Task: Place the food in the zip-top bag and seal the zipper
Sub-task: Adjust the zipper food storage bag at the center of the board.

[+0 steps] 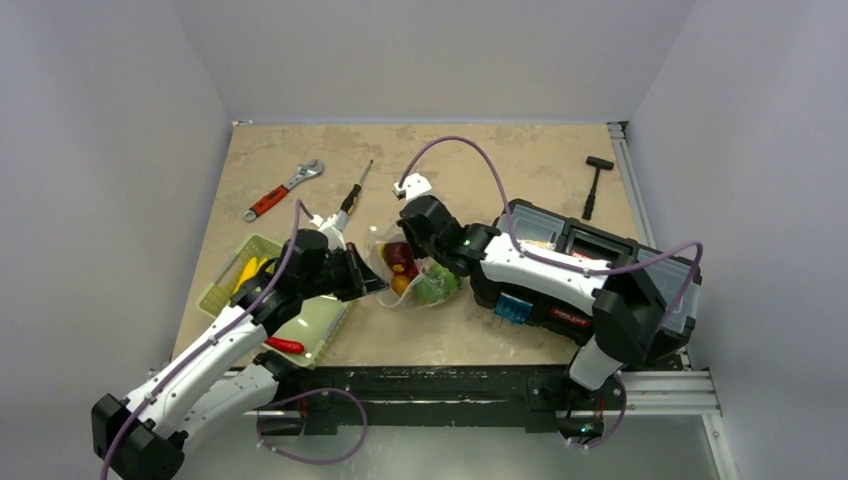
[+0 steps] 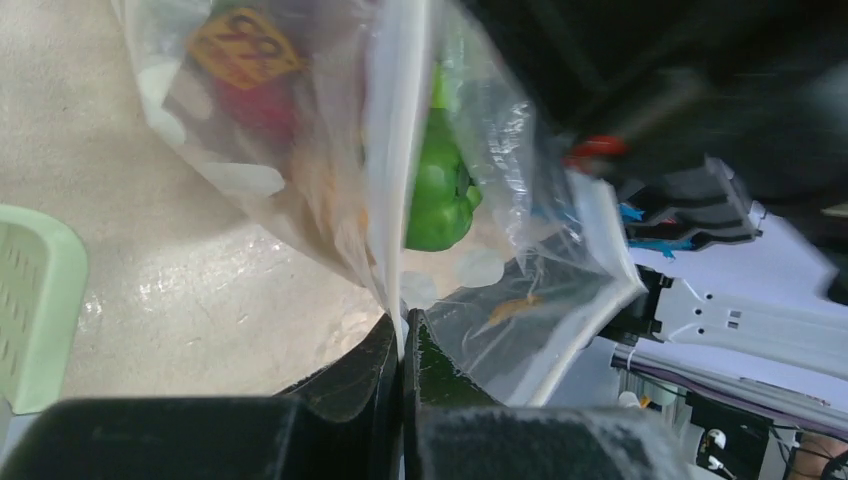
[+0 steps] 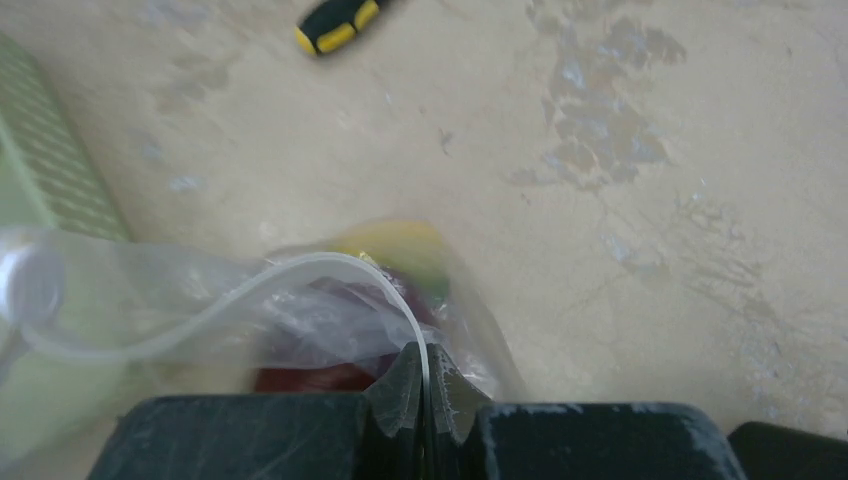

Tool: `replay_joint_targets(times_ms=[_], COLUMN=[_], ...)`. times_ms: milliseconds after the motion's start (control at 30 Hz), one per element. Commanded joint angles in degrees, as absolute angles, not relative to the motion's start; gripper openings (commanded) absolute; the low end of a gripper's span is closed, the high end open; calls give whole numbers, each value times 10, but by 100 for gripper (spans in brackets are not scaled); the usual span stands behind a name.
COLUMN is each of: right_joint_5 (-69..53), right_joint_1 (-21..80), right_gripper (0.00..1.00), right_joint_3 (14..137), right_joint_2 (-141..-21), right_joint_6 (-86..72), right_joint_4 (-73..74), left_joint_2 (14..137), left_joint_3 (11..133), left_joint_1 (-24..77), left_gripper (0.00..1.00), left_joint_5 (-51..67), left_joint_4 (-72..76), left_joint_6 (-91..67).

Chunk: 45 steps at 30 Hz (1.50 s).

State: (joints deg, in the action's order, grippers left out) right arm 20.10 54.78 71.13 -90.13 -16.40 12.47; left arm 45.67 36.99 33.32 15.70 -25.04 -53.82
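At the left, the green basket [image 1: 222, 285] holds yellow pieces and a red chilli [image 1: 285, 345] lies inside it, so we judge the filling unfinished, though sealing looks to be in hand. Our left gripper [image 2: 402, 325] is clamped on the bag [image 1: 420, 285], which sits mid-table with a green pepper [image 2: 440, 185] inside. Our right gripper [image 3: 425, 365] pinches the zipper [image 3: 330, 262]. Next we'd press along that strip. The toolbox [image 1: 600, 260] crowds the right, and open table lies beyond.

Pale grey walls [image 1: 100, 150] around a mottled tan tabletop [image 1: 560, 160], aluminium rail [image 1: 627, 185] along its right edge
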Motion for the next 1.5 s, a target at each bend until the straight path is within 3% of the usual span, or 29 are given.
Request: replay_joint_targets(times_ms=[0,267,500,767,800,933,1067,1300,1467], right_joint_5=[267,164,180,206,202,193,191,203,198], right_joint_1=[549,551,551,550,550,550,551,550,550], right_gripper=[0,0,0,0,0,0,0,0,0], right_joint_3=[781,718,681,688,688,682,670,655,647], right_joint_2=[-880,-755,-806,-800,-796,-785,-776,-755,-740], right_joint_6=[-134,-151,-167,-151,-152,-155,-149,-121,-110], right_joint_4=[184,92,85,83,81,76,66,54,57], left_joint_2=[461,440,448,461,462,443,402,369,404], left_joint_3=[467,476,394,460,466,487,539,658,677], left_joint_1=[329,329,329,328,328,328,328,325,297], left_gripper=[0,0,0,0,6,47,81,92,97], left_joint_5=[176,185,180,148,145,120,50,-142,-225], left_joint_4=[-231,-229,-191,-262,-273,-330,-476,-731,-788], left_joint_6=[-510,-518,-545,-497,-492,-466,-416,-330,-316])
